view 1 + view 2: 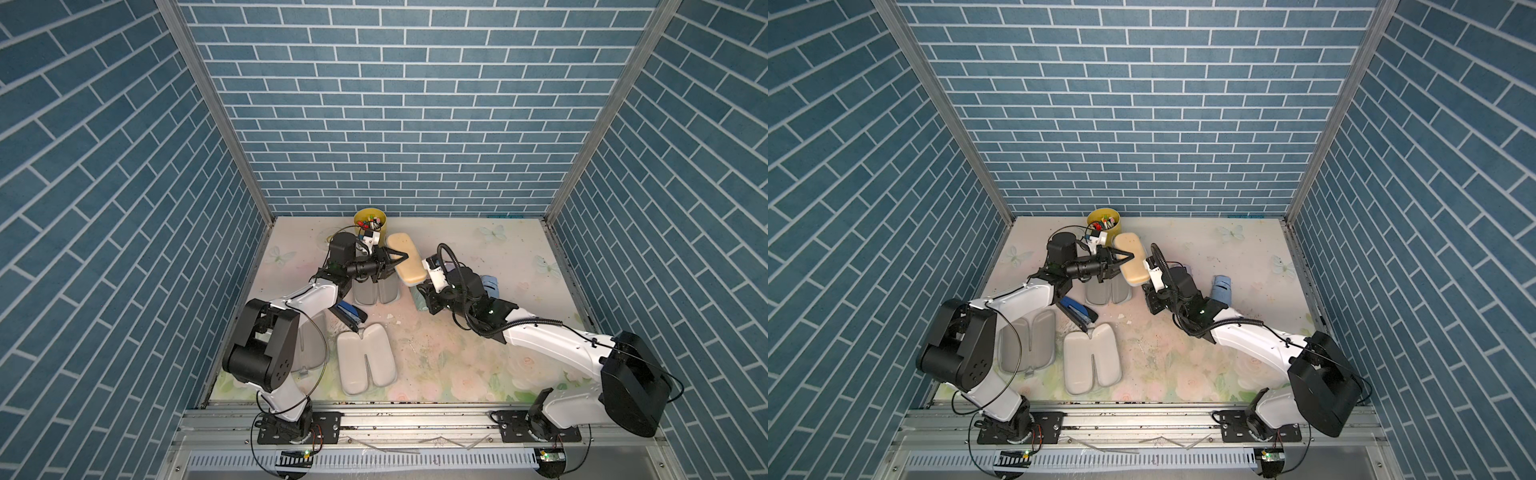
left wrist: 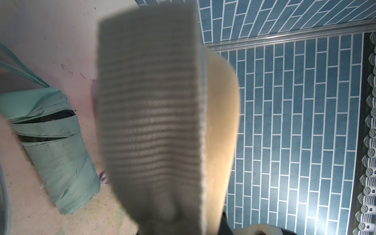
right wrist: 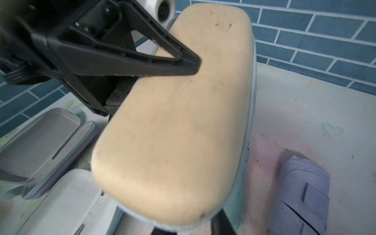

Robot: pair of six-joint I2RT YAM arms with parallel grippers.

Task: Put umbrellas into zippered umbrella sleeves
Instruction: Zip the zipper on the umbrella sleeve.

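Left claw (image 1: 401,257) pinching cream sleeve (image 1: 411,272); right claw (image 1: 423,289) grip unclear at its end; mint umbrella (image 2: 57,146), yellow cup (image 1: 383,230) nearby.

A cream-tan oblong zip case (image 1: 407,257) is hanging between both arms, blocking the middle back. Three opened grey-lined clamshell cases (image 1: 365,361) (image 1: 376,291) (image 1: 1027,340) and a dark blue stapler (image 1: 349,316) are crowding the left of the floral bench (image 1: 457,365), whose right front is lying open.

Floral worktop (image 1: 457,357) and its load.
At the far edge a yellow cup (image 1: 371,220); three open sleeves (image 1: 1093,363) across the left half; mint umbrella (image 2: 55,138) and light blue umbrella (image 1: 1222,289) near the middle.
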